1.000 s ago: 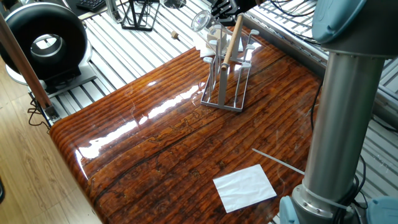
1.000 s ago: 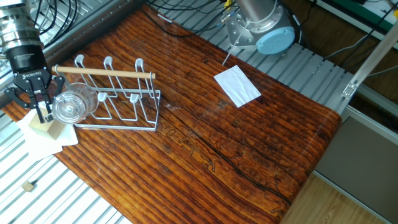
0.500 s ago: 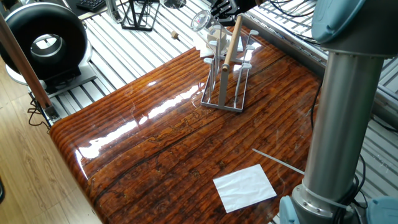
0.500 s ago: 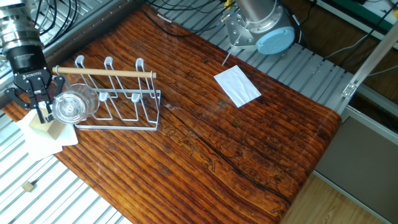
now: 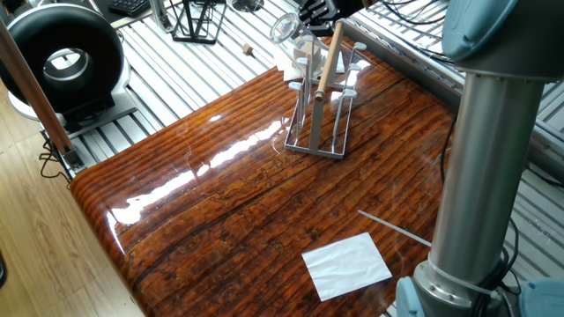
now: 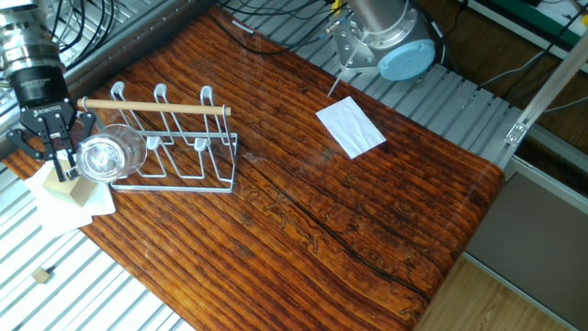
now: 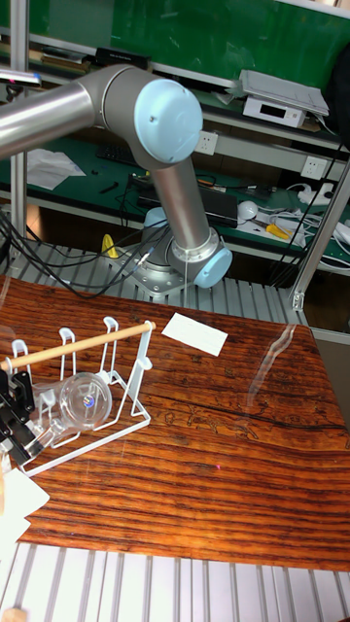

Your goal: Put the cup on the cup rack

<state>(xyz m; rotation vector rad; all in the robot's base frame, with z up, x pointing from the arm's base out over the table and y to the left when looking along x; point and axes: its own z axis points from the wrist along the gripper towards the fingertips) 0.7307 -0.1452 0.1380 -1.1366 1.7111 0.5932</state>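
Cup (image 6: 103,158) — clear glass, tipped sideways — clenched in the pincer (image 6: 57,162) at the cup rack (image 6: 175,147).

Cup (image 6: 104,156): clear colourless glass tumbler, tipped on its side, mouth facing the rack, raised off the table at the rack's end. Cup rack (image 6: 179,152): white wire, rectangular base, upright pegs, light wooden rod on top; stands upright on the tabletop.

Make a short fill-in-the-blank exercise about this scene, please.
1. The gripper holds a clear ____ on its side at the end of the rack.
2. The rack's handle is made of ____.
3. A white ____ lies flat on the table near the arm's base.

Missing words: cup; wood; paper
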